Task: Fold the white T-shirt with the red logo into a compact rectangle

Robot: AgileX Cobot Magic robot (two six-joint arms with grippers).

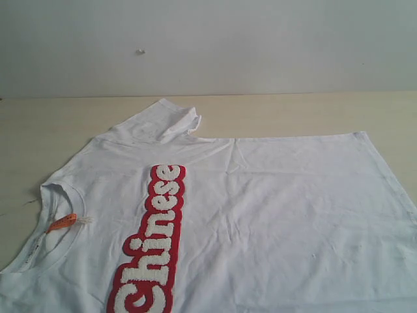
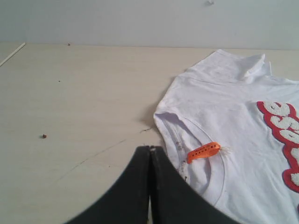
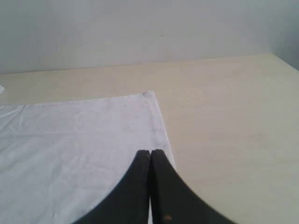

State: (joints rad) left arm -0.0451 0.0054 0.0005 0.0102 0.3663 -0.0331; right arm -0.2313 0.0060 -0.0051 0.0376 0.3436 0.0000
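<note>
the left end effector [image 2: 150, 149] is pressed together and empty, well above the table, short of the collar by the orange neck tag [image 2: 203, 151]. the right end effector [image 3: 150, 151] is likewise, high above the table. the white t-shirt [image 1: 273, 208] lies flat on the table [image 1: 65, 124], red logo [image 1: 153, 241] up. best to spread both, pinch collar and hem evenly, and fold toward the far sleeve [image 1: 163, 120].

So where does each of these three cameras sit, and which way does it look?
Exterior view: off the arms, looks down across the table, over T-shirt and logo, to the wall; no robot part shows.
Left wrist view: on the left arm, looks past the shut left claw at collar and tag.
Right wrist view: on the right arm, looks past the shut right claw at a hem corner.
Shared: exterior and left wrist views both show tag and logo.
</note>
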